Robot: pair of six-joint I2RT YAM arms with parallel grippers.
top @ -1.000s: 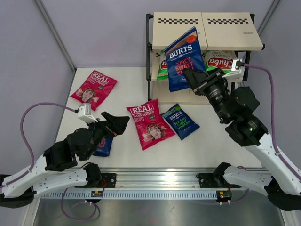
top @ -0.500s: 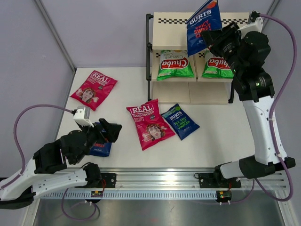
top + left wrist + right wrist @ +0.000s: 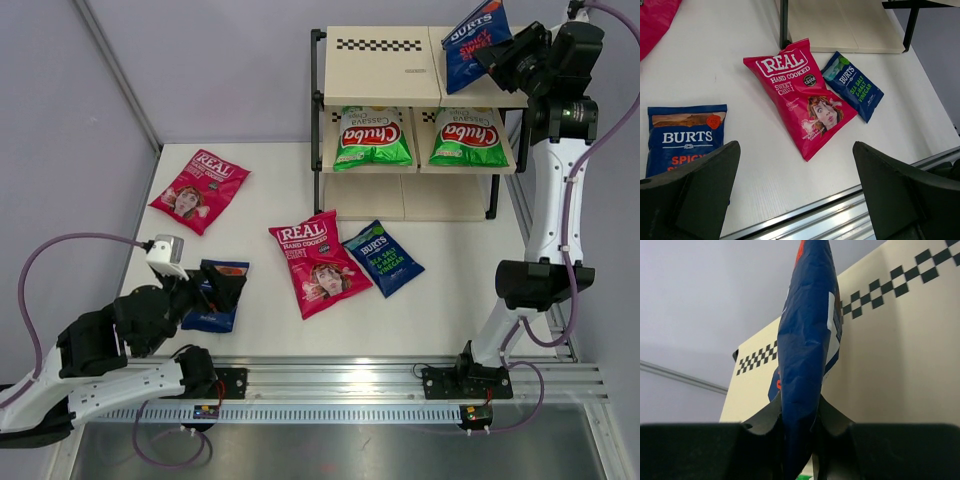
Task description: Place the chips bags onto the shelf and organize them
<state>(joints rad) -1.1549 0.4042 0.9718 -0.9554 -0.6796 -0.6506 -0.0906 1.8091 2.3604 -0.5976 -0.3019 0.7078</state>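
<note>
The shelf [image 3: 380, 70] stands at the back right. My right gripper [image 3: 503, 58] is shut on a dark blue BURTS bag [image 3: 470, 35], holding it edge-up over the right end of the top board; in the right wrist view the bag [image 3: 807, 350] rises from between the jaws of the gripper [image 3: 801, 440]. Two green Chuba bags [image 3: 372, 138] [image 3: 468, 135] lie on the middle tier. On the table lie two pink REAL bags [image 3: 201, 188] [image 3: 320, 262] and a small BURTS bag [image 3: 383, 257]. My left gripper [image 3: 210, 298] hovers open and holds nothing, beside another BURTS bag [image 3: 685, 137].
An aluminium rail [image 3: 340, 385] runs along the table's near edge, just below the left gripper [image 3: 795, 200]. The shelf's bottom board [image 3: 400, 200] carries nothing. A grey wall frame post [image 3: 120, 75] rises at the back left. Both arms trail purple cables.
The right arm has carried the blue bag back and to the right, over the top board's right end. The left arm has drawn back toward the front left, uncovering the BURTS bag.
</note>
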